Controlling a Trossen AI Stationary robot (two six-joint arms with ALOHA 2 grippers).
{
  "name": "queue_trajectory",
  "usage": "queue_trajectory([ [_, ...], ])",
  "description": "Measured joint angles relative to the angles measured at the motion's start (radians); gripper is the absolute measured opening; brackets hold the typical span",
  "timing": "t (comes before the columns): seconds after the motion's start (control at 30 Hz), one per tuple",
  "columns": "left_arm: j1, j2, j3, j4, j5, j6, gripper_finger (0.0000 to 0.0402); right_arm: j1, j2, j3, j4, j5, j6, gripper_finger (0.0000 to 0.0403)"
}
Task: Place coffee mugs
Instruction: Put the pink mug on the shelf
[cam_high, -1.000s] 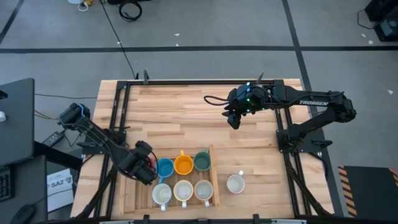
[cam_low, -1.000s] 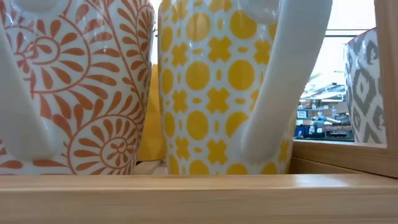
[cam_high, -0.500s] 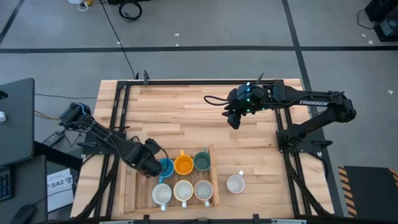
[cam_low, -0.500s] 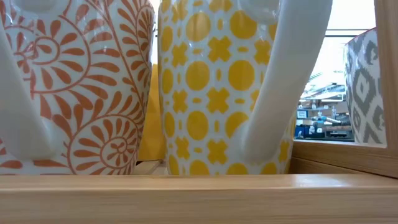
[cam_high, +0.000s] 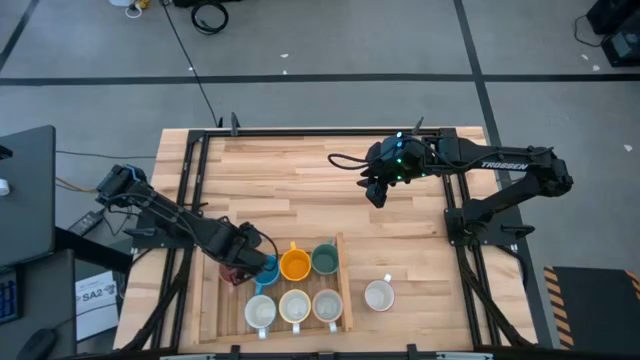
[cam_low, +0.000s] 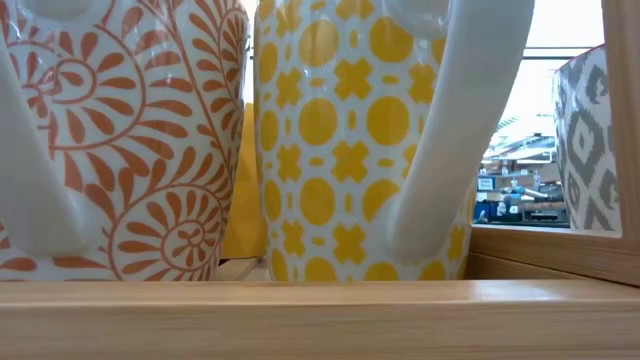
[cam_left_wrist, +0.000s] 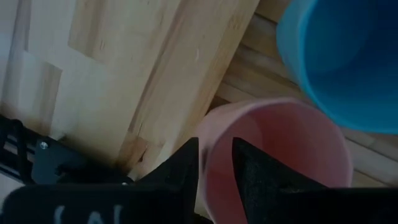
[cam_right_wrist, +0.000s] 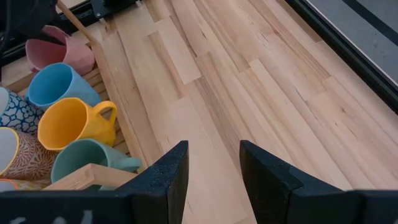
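Observation:
A wooden tray (cam_high: 346, 292) at the table's near edge holds a blue mug (cam_high: 267, 269), an orange mug (cam_high: 294, 265), a green mug (cam_high: 324, 260) and three pale patterned mugs (cam_high: 294, 307), all standing on their bases. One more white mug (cam_high: 379, 294) stands on the table right of the tray. My left gripper (cam_high: 241, 260) is at the tray's far left corner, pointing down, part open around the rim of the pink mug (cam_left_wrist: 280, 155) next to the blue mug (cam_left_wrist: 339, 59). My right gripper (cam_high: 375, 194) hangs open above the table's middle, with nothing in it. My left gripper straddles the pink mug's rim (cam_left_wrist: 204, 146), one finger (cam_left_wrist: 255, 171) inside the mug and the other finger (cam_left_wrist: 180, 171) outside its wall. It comes from above, pointing down. The mug is mouth-up over the tray's left edge; whether its base rests there I cannot tell.
The black frame rails (cam_high: 190, 215) run along both sides of the table. The far half of the tabletop (cam_high: 290, 175) is bare wood. In the low view the patterned mugs (cam_low: 340, 140) and the tray's rim (cam_low: 320, 320) fill the picture.
My left gripper has moved toward the table's right, up to the blue mug, and has rolled about its downward line. The pink mug has not gone with it. My right arm has kept still.

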Motion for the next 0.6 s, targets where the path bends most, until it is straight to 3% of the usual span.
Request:
queue_trajectory([
  [0.4,0.000,-0.001,0.000,-0.018,0.000,-0.001,0.0019,0.000,0.000,0.000,0.000,0.000,0.000,0.0149],
  [0.6,0.000,-0.001,0.000,-0.012,-0.001,-0.004,0.0011,0.000,0.000,0.000,0.000,0.000,0.000,0.0149],
])
